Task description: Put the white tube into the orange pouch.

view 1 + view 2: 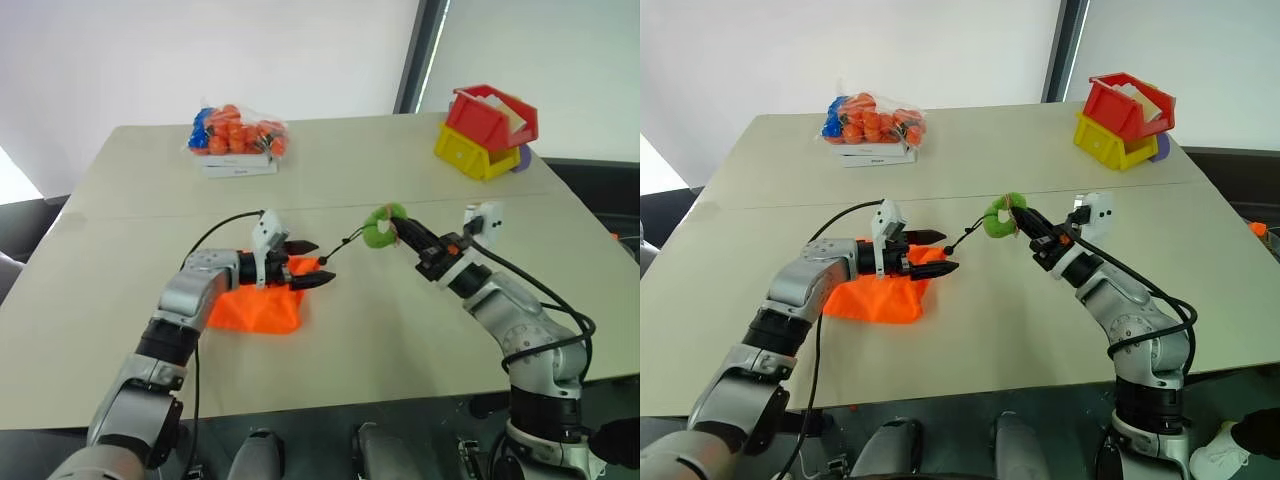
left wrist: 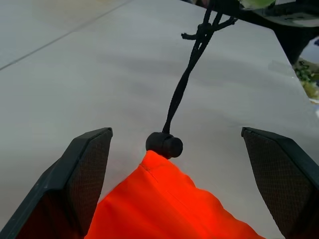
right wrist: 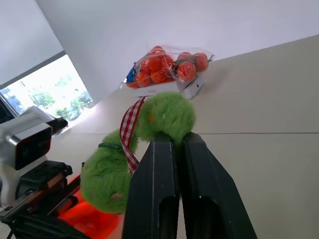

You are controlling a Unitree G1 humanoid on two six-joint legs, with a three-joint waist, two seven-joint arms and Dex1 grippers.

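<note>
The left gripper (image 1: pixel 318 263) is nearest, reaching over the orange pouch (image 1: pixel 256 306) with its two black fingers (image 2: pixel 84 174) spread wide and nothing between them; the pouch's gathered neck lies in the gap without touching either pad. The pouch itself rests only its lower part on the beige table (image 1: pixel 400 330), its neck pulled up by the cord, toward the robot's left of centre. From its neck a black cord (image 2: pixel 182 87), passing through a small round cord lock (image 2: pixel 164 145), runs up and across to a fuzzy green ring (image 1: pixel 383 226). The right gripper (image 1: pixel 403 232) is clamped shut on that ring, holding it above the table so the cord hangs taut between ring and pouch; a red-and-white checked ribbon (image 3: pixel 129 133) is tied round the ring.

At the far left of the table a clear bag of orange and blue balls (image 1: pixel 237 133) rests on a flat white box (image 1: pixel 238 166). At the far right a red bin (image 1: pixel 491 114) sits tilted atop a yellow bin (image 1: pixel 474 153).

I cannot make out the white tube anywhere.
</note>
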